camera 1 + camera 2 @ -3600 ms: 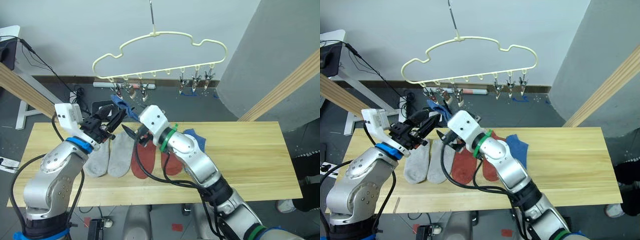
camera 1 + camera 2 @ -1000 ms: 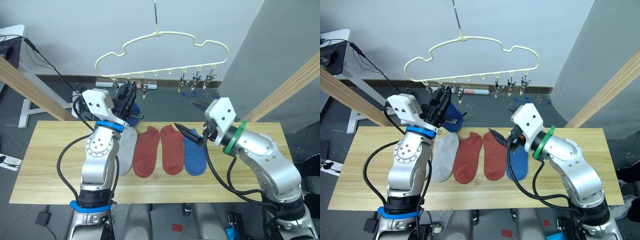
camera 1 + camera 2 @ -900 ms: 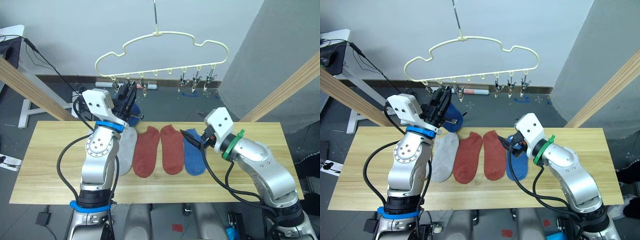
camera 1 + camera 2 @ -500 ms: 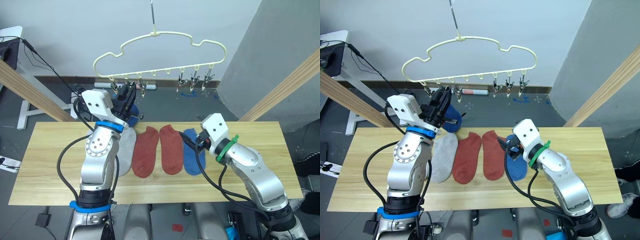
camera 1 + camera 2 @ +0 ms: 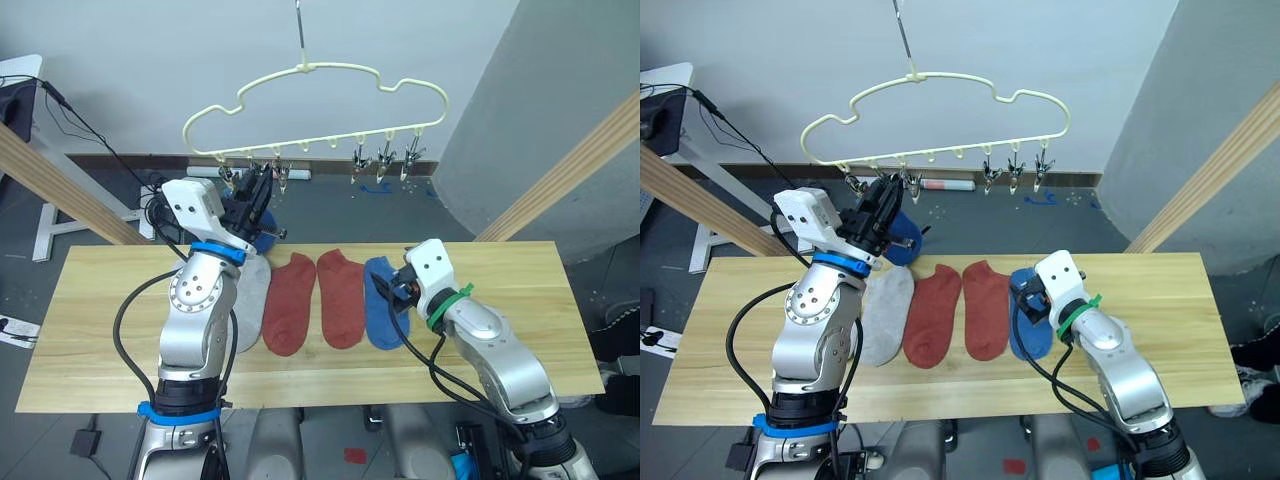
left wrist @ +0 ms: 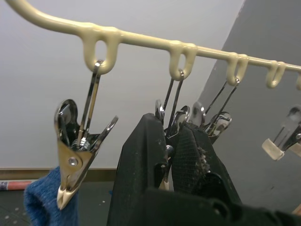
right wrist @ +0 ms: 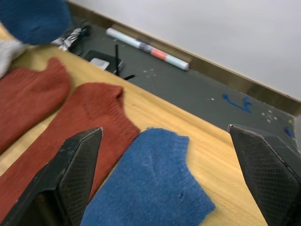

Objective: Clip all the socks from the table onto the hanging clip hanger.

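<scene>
Fingers (image 7: 75, 179) spread wide over blue sock (image 7: 150, 188).

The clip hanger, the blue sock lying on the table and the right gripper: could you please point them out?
clip hanger (image 5: 330, 68), left eye view, top of its frame.
blue sock (image 7: 150, 188), right wrist view, middle of the knit.
right gripper (image 7: 169, 183), right wrist view, midway between fingers.

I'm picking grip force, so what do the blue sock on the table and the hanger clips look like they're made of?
Blue sock on the table: soft knit, fuzzy matte surface. Hanger clips: shiny metal, likely steel, with mirror-like glints.
</scene>
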{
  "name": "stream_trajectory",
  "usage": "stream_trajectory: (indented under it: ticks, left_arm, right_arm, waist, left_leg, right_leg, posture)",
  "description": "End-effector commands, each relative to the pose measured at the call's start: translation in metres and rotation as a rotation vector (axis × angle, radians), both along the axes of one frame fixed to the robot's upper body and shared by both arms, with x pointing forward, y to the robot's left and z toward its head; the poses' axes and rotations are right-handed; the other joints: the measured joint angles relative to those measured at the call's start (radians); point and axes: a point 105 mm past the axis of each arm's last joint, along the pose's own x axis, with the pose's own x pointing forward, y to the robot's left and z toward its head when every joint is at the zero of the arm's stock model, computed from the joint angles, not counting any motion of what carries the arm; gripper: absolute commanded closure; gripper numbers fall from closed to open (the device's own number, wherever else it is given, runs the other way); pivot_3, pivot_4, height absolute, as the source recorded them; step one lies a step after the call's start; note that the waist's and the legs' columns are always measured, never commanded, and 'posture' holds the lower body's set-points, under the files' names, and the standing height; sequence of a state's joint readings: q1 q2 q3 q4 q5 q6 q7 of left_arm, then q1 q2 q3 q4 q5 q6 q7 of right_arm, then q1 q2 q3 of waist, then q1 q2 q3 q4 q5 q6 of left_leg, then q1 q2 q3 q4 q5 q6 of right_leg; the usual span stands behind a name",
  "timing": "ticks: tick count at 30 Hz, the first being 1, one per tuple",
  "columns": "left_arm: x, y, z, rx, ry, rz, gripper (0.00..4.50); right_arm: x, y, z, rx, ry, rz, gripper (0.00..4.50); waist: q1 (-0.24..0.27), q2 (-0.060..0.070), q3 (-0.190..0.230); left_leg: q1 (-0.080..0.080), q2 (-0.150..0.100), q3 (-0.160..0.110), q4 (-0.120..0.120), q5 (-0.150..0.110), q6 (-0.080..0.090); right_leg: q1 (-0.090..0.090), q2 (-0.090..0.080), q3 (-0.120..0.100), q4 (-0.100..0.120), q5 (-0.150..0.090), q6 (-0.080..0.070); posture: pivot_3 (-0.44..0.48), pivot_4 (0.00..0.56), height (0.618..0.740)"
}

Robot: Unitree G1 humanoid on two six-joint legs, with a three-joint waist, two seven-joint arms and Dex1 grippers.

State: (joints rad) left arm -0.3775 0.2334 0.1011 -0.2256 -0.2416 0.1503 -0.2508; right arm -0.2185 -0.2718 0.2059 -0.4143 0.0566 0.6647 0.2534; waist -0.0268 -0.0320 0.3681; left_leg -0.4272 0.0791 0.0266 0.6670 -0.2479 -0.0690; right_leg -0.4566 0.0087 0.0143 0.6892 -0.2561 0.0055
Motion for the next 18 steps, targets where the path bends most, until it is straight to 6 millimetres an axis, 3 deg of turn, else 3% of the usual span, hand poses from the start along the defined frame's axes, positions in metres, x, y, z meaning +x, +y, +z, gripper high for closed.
stream_trajectory:
  ticks: [1, 5, 10, 13, 18]
  left_arm:
    - [-0.007, 0.000, 0.015, -0.019, -0.053, -0.016, 4.20]
    - [-0.007, -0.002, 0.009, 0.009, -0.042, -0.009, 4.20]
    - [-0.006, -0.002, 0.009, 0.030, -0.061, 0.011, 4.20]
    - [-0.006, -0.001, 0.009, 0.034, -0.069, 0.024, 4.20]
    - [-0.007, -0.001, 0.011, 0.035, -0.085, 0.023, 4.20]
  right_arm:
    - [0.001, -0.001, 0.013, 0.006, -0.057, -0.007, 0.00]
    - [-0.009, 0.016, 0.028, 0.040, -0.109, 0.117, 0.00]
    - [-0.045, 0.050, 0.074, 0.151, -0.260, 0.435, 0.00]
    - [-0.055, 0.057, 0.094, 0.161, -0.313, 0.534, 0.00]
    - [-0.053, 0.059, 0.119, 0.162, -0.370, 0.589, 0.00]
  waist:
    - [0.000, 0.000, 0.000]
    - [0.000, 0.000, 0.000]
    - [0.000, 0.000, 0.000]
    - [-0.001, 0.000, 0.000]
    - [-0.002, 0.000, 0.000]
  left_leg:
    - [0.000, 0.000, 0.000, 0.000, 0.000, 0.000]
    - [0.000, 0.000, 0.000, 0.000, 0.000, 0.000]
    - [0.000, 0.000, 0.000, 0.000, 0.000, 0.000]
    - [0.000, 0.000, -0.001, 0.001, 0.000, 0.001]
    - [0.000, 0.000, -0.001, 0.002, -0.001, 0.001]
  right_leg:
    - [0.000, 0.000, 0.000, 0.000, 0.000, 0.000]
    - [0.000, 0.000, 0.000, 0.000, 0.000, 0.000]
    - [0.000, 0.000, 0.000, 0.000, 0.000, 0.000]
    - [0.000, 0.000, 0.000, 0.001, 0.000, 0.000]
    - [0.000, 0.000, 0.000, 0.002, 0.000, 0.000]
  posture:
    - [-0.045, 0.373, 0.701]
    - [-0.049, 0.375, 0.701]
    - [-0.053, 0.377, 0.701]
    - [-0.061, 0.383, 0.701]
    - [-0.061, 0.383, 0.701]
